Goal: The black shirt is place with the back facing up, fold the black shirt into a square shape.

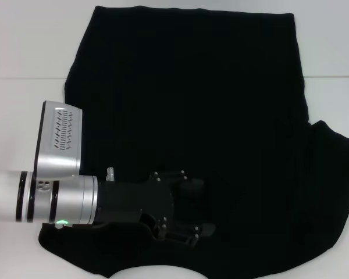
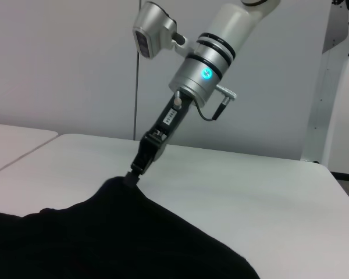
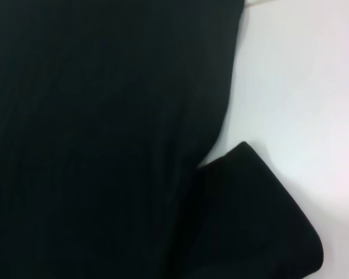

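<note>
White counter lies under everything, with a plain grey wall behind it.

On the left, the left arm reaches in over the near part of the black shirt. The left claw hangs well above the cloth, and its two fingers look apart, with nothing between them. It is black on black, so the tips are hard to see.

The black shirt is spread flat over the middle of the counter. Its far edge is straight. Its near edge curves close to the front of the counter. One sleeve sticks out on the right side.

Over there, the right claw shows only in the left wrist view. It points down at the edge of the shirt, and the cloth rises in a little peak at its tip. So it looks pinched tight on the black shirt.

I think the step now is folding a side in. To do it well, the right claw should lift only a little and carry the cloth straight across, so the fold line stays even. The left claw should grab its own edge and move at the same speed.

Bare counter on the left, on the right and past the far edge gives room to move. The front edge is close, so don't drag the cloth that way.
</note>
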Action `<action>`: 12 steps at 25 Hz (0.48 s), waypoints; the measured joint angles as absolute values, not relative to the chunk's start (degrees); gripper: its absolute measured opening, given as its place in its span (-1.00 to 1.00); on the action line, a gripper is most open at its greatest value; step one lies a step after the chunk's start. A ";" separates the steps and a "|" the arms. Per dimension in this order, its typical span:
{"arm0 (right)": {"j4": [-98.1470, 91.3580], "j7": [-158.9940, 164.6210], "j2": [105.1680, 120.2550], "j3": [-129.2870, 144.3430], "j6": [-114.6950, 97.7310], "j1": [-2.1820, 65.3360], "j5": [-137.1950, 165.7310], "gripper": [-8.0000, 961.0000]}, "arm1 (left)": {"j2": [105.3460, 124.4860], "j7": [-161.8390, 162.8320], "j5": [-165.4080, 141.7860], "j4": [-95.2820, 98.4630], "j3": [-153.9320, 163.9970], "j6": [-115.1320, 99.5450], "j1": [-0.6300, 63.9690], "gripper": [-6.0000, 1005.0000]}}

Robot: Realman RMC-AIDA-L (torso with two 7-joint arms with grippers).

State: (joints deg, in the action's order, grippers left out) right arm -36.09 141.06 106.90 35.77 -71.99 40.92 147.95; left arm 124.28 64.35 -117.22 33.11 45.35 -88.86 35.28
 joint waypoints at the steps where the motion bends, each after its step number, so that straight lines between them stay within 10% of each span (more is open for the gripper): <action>1: -36.41 141.06 107.00 35.77 -72.06 41.10 147.85 -0.96 | 124.27 64.49 -117.23 33.12 45.34 -88.86 35.30 0.80; 12: -37.28 141.34 110.65 40.67 -77.11 50.70 147.66 -0.96 | 123.94 67.39 -117.25 34.18 42.31 -92.02 33.91 0.80</action>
State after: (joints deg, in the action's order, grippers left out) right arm -37.28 141.35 110.65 40.67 -77.11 50.70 147.66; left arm 123.94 67.39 -117.25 34.18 42.31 -92.02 33.91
